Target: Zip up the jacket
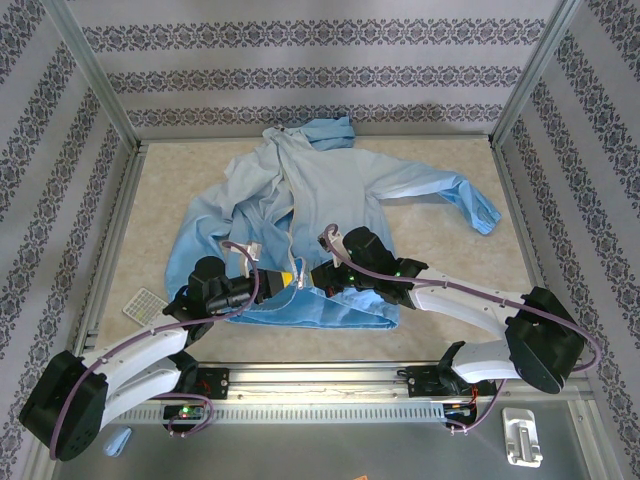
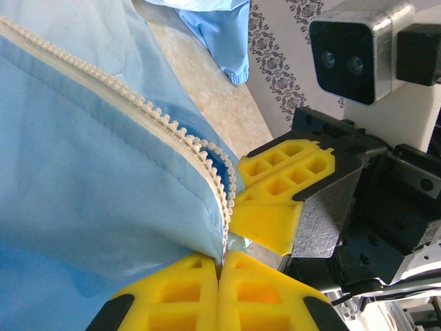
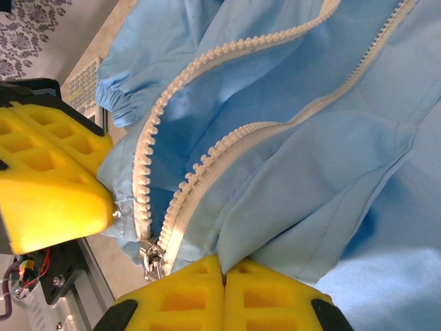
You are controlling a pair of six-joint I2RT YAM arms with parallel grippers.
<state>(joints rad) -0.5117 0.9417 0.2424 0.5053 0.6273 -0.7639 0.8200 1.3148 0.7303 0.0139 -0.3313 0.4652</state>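
While the jacket (image 1: 300, 200) is lying spread on the table (image 1: 450, 280) with its hood (image 1: 318, 135) at the far side and its hem (image 1: 330, 312) nearest the arm bases, we are working right at the bottom of its zipper (image 3: 207, 162), where both grippers are meeting. The left gripper (image 2: 219, 272) is sitting with its jaws pressed together, pinching the fabric edge just beside the lower end of the teeth. The right gripper (image 3: 222, 272) is likewise clamping a fold of cloth just beside the small metal slider (image 3: 150, 258), which is sitting low at the hem end while the two tooth rows are spreading apart above it. We are judging the cloth to be thin, light and very soft: it is wrinkling and bunching wherever it is being pinched, so it is likely to drag and fold rather than stay flat under a pull. We are also expecting the weave to be a little slippery, so a grip on a single layer may be creeping loose. The best holds, we are thinking, are the stiffer zipper tape at the hem for anchoring and the slider's pull for drawing upward. That pull is looking small, so we are counting on a precise pinch.
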